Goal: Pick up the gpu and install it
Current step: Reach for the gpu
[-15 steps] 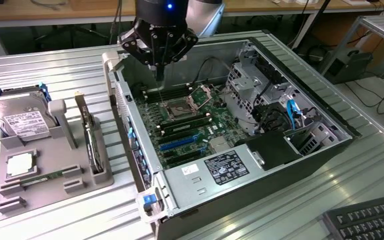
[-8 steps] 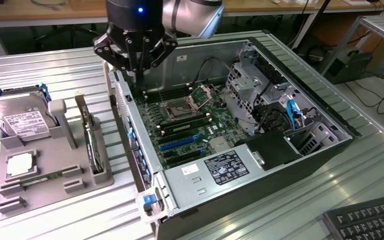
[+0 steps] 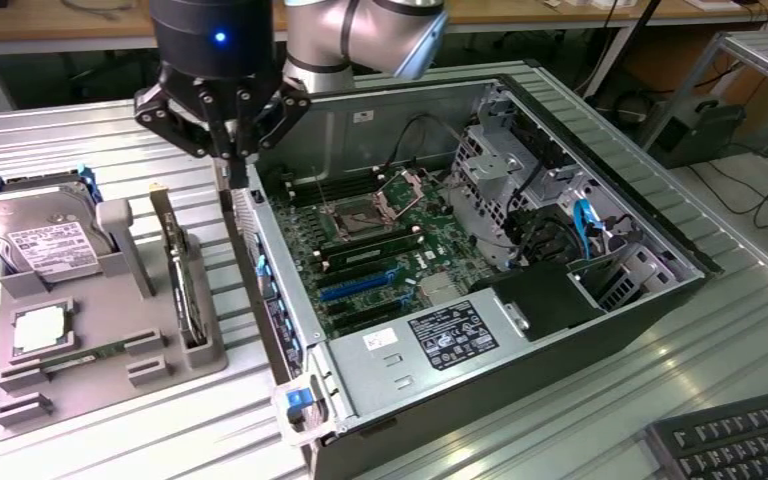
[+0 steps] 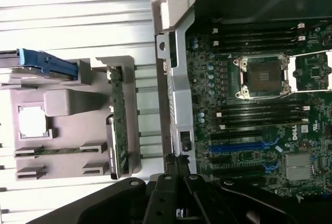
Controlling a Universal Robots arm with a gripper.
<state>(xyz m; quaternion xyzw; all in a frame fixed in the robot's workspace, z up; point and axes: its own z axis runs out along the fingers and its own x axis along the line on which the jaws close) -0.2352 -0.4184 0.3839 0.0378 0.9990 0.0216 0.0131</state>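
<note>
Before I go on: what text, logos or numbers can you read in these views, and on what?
"DELL": white logo printed on the motherboard, near the blue slots.
Power supply label: print too small to read.
Hard drive label: print too small to read.

gpu (image 3: 181, 285) upright in tray (image 3: 115, 245), beside case (image 3: 357, 125)

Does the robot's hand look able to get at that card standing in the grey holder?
Probably yes: the gpu stands on edge in the grey holder, top edge uncovered, and the hand hangs over the case wall, nothing between them.
</note>
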